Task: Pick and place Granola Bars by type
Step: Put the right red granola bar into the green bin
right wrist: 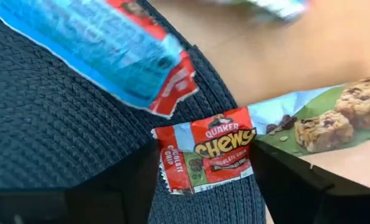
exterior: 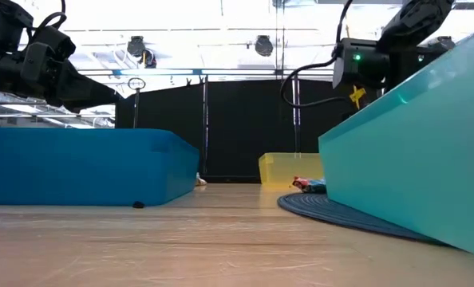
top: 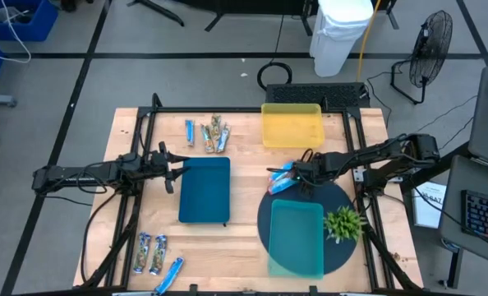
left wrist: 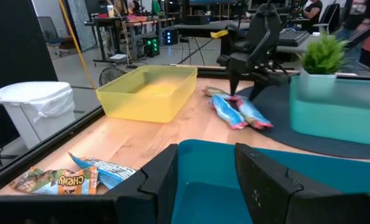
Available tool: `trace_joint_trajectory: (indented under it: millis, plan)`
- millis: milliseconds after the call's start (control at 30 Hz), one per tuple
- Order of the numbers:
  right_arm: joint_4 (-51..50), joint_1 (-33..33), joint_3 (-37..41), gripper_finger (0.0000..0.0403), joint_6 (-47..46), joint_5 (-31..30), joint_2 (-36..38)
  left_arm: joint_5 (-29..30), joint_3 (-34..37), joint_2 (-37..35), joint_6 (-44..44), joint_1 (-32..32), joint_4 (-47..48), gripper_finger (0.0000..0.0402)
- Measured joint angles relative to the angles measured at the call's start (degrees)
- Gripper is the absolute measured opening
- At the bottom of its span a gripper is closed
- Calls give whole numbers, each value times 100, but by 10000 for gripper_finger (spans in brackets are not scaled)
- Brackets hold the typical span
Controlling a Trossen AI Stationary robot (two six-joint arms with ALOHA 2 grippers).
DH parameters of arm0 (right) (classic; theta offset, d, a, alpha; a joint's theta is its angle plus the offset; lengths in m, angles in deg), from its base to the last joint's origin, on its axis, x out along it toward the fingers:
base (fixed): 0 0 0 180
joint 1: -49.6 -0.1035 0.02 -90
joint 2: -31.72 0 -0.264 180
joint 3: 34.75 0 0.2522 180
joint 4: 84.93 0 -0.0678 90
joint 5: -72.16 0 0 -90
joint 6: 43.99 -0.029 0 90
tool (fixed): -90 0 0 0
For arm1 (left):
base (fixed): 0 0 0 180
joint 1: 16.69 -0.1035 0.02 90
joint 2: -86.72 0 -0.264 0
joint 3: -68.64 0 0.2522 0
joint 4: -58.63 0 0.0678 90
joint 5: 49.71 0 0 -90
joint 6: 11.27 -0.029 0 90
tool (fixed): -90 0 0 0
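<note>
Two granola bars lie side by side where the round dark mat (top: 269, 215) meets the wood. One is blue-wrapped (right wrist: 98, 43); the other is a red-ended "Chewy" bar (right wrist: 210, 155) with a green pictured wrapper. My right gripper (right wrist: 203, 186) points down over them, open, one finger on either side of the Chewy bar's red end. My left gripper (left wrist: 203, 174) hovers open and level at the dark blue tray's (top: 204, 191) left edge, with nothing between its fingers. More bars lie at the far side (top: 208, 131) and at the near left (top: 150, 253).
A yellow tray (top: 292, 124) stands at the far side. A teal tray (top: 296, 238) and a small green plant (top: 345, 222) sit on the mat. A black frame rails the table's edges. Bare wood lies between the blue tray and the mat.
</note>
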Motion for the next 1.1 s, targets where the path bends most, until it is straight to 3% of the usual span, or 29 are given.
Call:
trace_joint_trajectory:
  millis: [200,467,800,1100]
  plan:
    - [-4,7,9,179,-341,-356,-12,0,0,0,0,0,-1,161]
    - [-5,4,13,17,-348,-2,-15,0,0,0,0,-1,-1,161]
    - [122,-157,29,4,-257,288,141,0,0,0,0,-2,-1,161]
    - [752,-649,31,1,-414,305,1166,0,0,0,0,-2,-1,161]
